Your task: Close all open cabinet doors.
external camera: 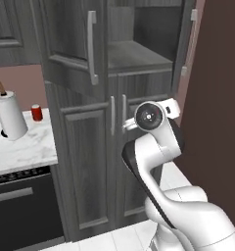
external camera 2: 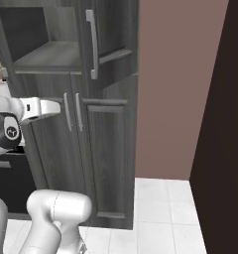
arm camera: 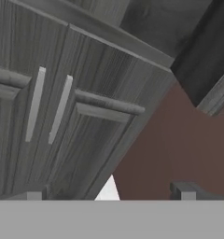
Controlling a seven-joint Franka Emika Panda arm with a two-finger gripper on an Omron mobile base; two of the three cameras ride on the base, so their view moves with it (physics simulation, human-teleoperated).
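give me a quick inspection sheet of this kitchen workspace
surface: white marble counter at left, white tile floor
job's things: both upper cabinet doors swung open on a bare shelf; lower cabinet doors shut
clutter: paper towel roll, red can
end effector: end effector faces the lower doors, apart, holding nothing, fingertips apart
cables: nothing seen
surroundings: black dishwasher front, mauve wall

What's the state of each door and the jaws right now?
upper left cabinet door: open, swung out.
upper right cabinet door: open, swung far out.
lower left cabinet door: shut.
lower right cabinet door: shut.
gripper: jaws apart, holding nothing.
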